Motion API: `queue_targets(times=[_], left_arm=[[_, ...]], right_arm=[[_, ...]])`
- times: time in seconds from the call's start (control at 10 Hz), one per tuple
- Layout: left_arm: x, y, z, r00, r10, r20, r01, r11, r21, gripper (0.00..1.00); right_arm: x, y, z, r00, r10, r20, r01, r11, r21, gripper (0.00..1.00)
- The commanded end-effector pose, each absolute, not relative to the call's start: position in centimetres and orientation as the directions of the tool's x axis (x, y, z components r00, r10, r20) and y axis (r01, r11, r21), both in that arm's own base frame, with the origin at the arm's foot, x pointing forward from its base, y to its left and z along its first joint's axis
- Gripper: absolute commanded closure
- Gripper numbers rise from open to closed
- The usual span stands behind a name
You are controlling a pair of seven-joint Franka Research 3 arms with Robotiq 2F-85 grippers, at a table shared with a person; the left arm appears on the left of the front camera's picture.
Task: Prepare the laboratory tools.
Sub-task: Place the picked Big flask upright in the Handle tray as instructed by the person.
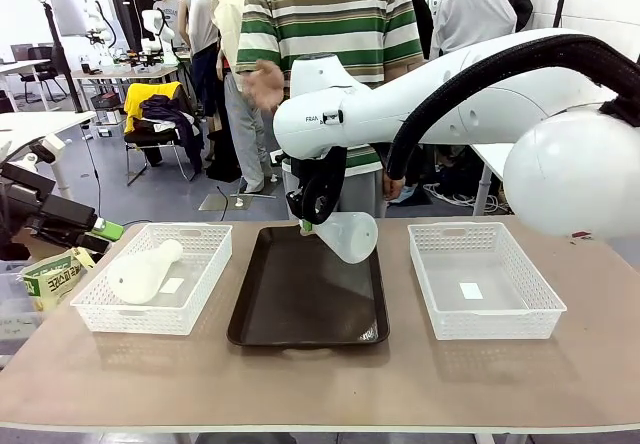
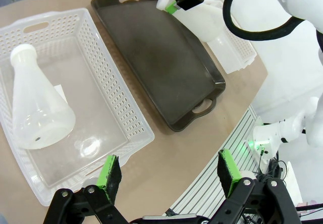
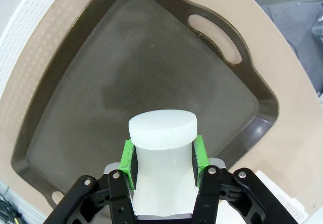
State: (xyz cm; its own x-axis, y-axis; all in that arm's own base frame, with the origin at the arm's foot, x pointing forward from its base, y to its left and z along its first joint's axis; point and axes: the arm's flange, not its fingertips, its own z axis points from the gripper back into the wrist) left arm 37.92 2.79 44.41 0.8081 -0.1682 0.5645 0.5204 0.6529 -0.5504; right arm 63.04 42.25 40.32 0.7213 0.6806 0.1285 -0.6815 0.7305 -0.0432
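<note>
My right gripper (image 1: 308,222) is shut on the neck of one milky-white conical flask (image 1: 350,236), holding it tilted above the far edge of the dark brown tray (image 1: 300,309). From the right wrist, the flask's neck (image 3: 162,138) sits clamped between the green pads (image 3: 199,153), over the tray (image 3: 75,108). The second flask (image 1: 142,270) lies on its side in the left white basket (image 1: 100,314). My left gripper (image 2: 170,176) hangs open above that basket's (image 2: 126,118) near corner, well clear of the lying flask (image 2: 35,113).
A second white lattice basket (image 1: 480,319) stands right of the tray with a small white label inside. A person in a green-striped shirt (image 1: 330,14) stands at the table's far side. A green packet (image 1: 50,276) lies off the left edge.
</note>
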Motion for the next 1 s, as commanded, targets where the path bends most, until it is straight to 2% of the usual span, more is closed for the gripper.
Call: queue_targets(times=[0.0,0.9], left_arm=[[37.99,2.95,44.28,0.795,-0.162,0.584,0.536,0.638,-0.552,0.0],[37.99,2.95,44.28,0.795,-0.162,0.584,0.536,0.638,-0.552,0.0]], right_arm=[[63.02,42.29,40.4,0.72,0.681,0.132,-0.682,0.73,-0.045,1.0],[63.02,42.29,40.4,0.72,0.681,0.132,-0.682,0.73,-0.045,1.0]])
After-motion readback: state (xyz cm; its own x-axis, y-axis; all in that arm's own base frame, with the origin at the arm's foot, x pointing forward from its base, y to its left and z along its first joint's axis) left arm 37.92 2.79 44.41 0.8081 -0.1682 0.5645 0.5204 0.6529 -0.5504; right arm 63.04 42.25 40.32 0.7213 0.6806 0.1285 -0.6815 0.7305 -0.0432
